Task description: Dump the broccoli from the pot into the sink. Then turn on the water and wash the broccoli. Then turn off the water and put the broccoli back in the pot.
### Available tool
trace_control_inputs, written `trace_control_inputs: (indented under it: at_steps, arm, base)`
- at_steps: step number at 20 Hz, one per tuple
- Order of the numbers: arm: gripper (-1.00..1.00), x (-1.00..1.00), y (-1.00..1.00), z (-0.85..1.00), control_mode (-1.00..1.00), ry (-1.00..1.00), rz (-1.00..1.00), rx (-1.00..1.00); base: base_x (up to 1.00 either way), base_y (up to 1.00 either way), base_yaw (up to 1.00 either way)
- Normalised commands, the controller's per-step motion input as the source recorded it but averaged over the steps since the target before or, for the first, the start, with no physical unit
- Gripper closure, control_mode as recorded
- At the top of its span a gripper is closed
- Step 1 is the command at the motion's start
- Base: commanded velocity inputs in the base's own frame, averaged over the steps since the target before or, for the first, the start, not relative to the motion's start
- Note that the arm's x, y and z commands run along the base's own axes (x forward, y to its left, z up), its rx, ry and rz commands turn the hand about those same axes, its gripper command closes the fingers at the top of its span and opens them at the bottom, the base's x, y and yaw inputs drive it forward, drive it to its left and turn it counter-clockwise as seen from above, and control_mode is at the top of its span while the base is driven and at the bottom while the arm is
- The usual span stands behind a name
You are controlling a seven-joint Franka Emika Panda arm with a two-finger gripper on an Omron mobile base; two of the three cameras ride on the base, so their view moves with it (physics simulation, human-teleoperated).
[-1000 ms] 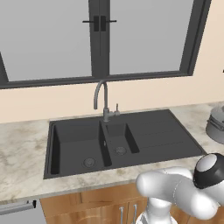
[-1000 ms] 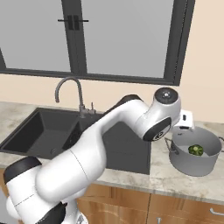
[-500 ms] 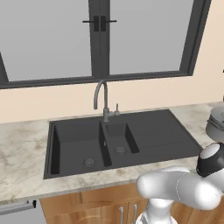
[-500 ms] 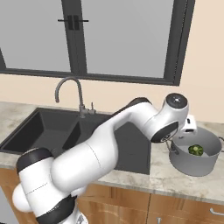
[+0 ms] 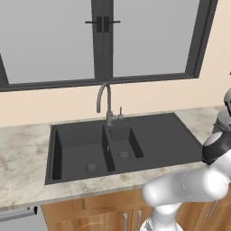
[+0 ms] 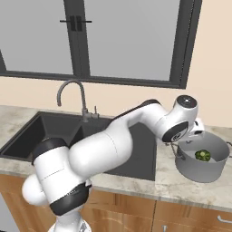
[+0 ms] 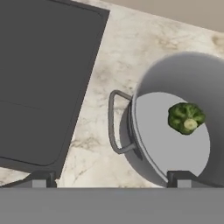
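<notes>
**Open gripper poised over the pot's near handle, broccoli still inside**

The gripper (image 7: 109,179) hung above the counter (image 7: 131,39) with its two fingertips set wide apart and nothing between them. In the hand view one tip sat at about 7 o'clock and the other at about 5 o'clock, the second one over the pot's bottom.

The pot (image 7: 175,144) stood upright on the counter, just right of the sink (image 6: 131,149) as the right base view showed it, near but not touching the sink's rim. The broccoli (image 7: 186,118) lay on the pot's floor, toward the far wall, at roughly 2 o'clock from the gripper in the hand view. None of the task looked done yet: the broccoli was unwashed in the pot, and the faucet (image 5: 106,101) ran no water.

What the coming move likely turned on was the pot's loop handle (image 7: 116,124). It jutted from the pot's wall toward the sink, and in the hand view it lay at about 12 o'clock from the midpoint between the fingertips. Its long side ran from 12 to 6 o'clock, across the line joining the two tips, so a straight descent would probably let the fingers close on it. The sink's flat drainboard (image 7: 43,78) lay at 10 o'clock, the direction in which the pot would have to be carried and tipped.
</notes>
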Motion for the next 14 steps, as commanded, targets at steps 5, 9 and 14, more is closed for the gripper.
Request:
trace_control_inputs:
  at_steps: [5,9,14]
  arm:
    - [-1.0,0.29,-0.06,-0.28,-1.0,0.07,0.03,0.0]
    - [-1.0,0.33,-0.01,-0.33,-1.0,0.01,0.0,0.0]
    - [-1.0,0.28,-0.04,-0.3,-1.0,0.0,0.0,0.0]
  base:
    - [0.0,0.0,0.0]
    - [0.0,0.0,0.0]
    - [0.0,0.0,0.0]
